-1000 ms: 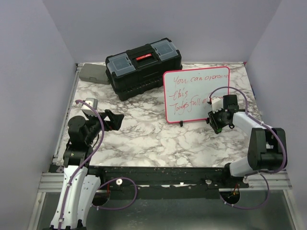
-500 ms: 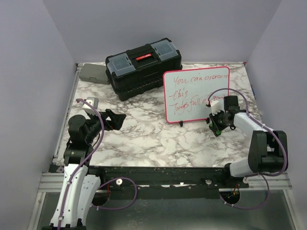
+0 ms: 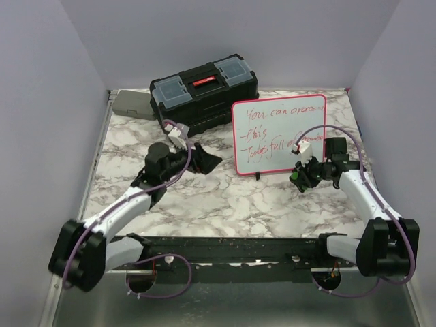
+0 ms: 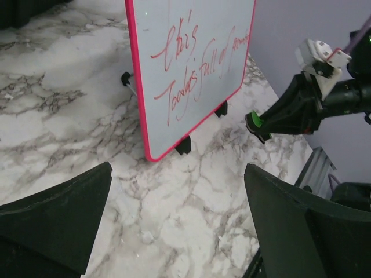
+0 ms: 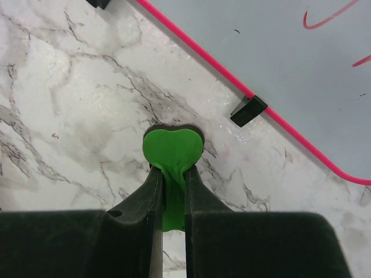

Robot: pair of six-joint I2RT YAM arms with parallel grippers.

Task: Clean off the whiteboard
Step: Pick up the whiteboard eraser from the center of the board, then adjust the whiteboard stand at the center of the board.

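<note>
Marbled table (image 3: 204, 201), white with grey veins and a faint gloss, boxed in by plain lilac walls (image 3: 41, 102). Beyond the left gripper (image 3: 210, 162), a black toolbox (image 3: 204, 92) with grey lid trays and a red latch. Far beyond and left of that gripper, a flat grey case (image 3: 133, 104). Between the two grippers and slightly beyond them, the whiteboard (image 3: 279, 136): upright on small black feet, pink-red frame with rounded corners, red handwriting across a smooth white face.

Left gripper spread wide, nothing between its broad black fingers, near the board's left edge. Right gripper (image 3: 298, 181) pinched tight on a green pad (image 5: 172, 147), just in front of the board's lower right corner, apart from it.

From above, only a green speck at the fingertips. From the right wrist, a heart-shaped matte pad with dark backing, close to the table beside one foot (image 5: 248, 110); contact unclear. From the left wrist, the board's lower half and the opposite gripper side-on.
</note>
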